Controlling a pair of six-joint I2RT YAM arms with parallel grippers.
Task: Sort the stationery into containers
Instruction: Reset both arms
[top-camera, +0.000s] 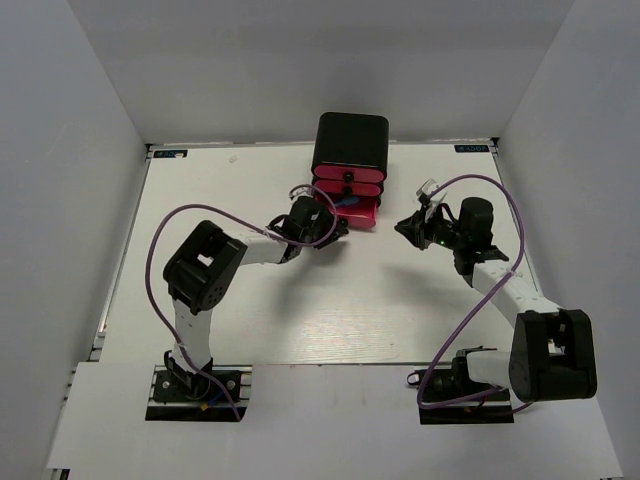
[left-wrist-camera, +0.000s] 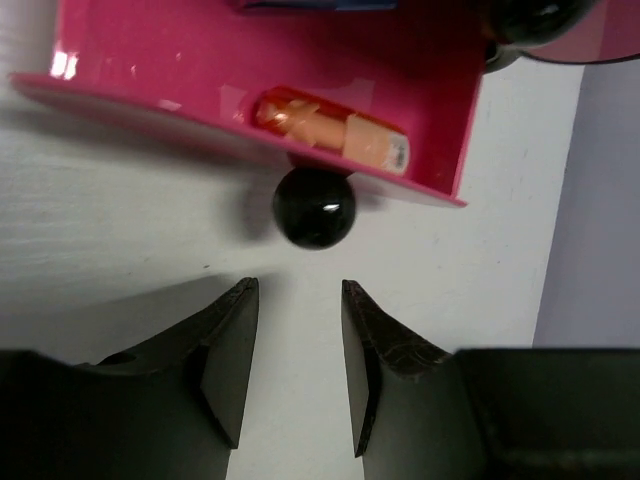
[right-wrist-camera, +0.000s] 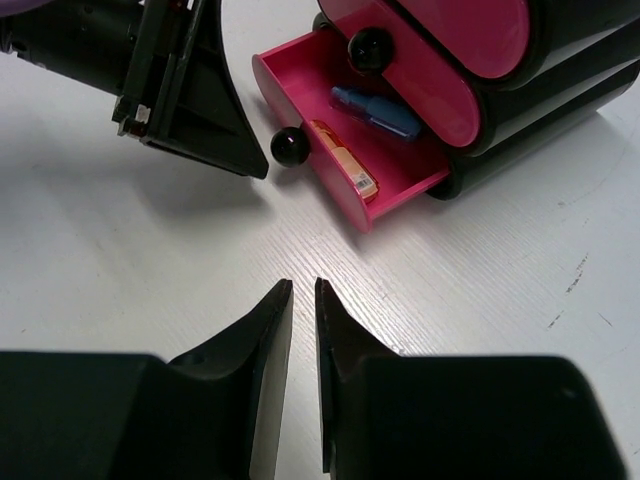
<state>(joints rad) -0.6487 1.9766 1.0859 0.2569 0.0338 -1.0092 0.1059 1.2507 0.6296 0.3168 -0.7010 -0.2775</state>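
Note:
The containers are a glossy black cabinet (top-camera: 350, 140) holding pink drawers. Its bottom drawer (top-camera: 357, 210) (left-wrist-camera: 420, 110) (right-wrist-camera: 400, 185) is pulled out. Inside lie an orange capsule piece (left-wrist-camera: 330, 130) (right-wrist-camera: 342, 168) and a blue piece (right-wrist-camera: 376, 112). My left gripper (top-camera: 336, 228) (left-wrist-camera: 300, 290) stands open and empty just short of the drawer's black knob (left-wrist-camera: 314, 207) (right-wrist-camera: 288, 147), not touching it. My right gripper (top-camera: 408, 228) (right-wrist-camera: 302, 287) hovers over bare table right of the drawer, its jaws a narrow slit apart with nothing between them.
The middle drawer (right-wrist-camera: 430, 75) is shut, with its knob (right-wrist-camera: 368, 48) above the open one. White walls enclose the white table (top-camera: 330, 310) on three sides. Purple cables (top-camera: 160, 240) loop off both arms. The left arm's fingers (right-wrist-camera: 215, 120) show in the right wrist view.

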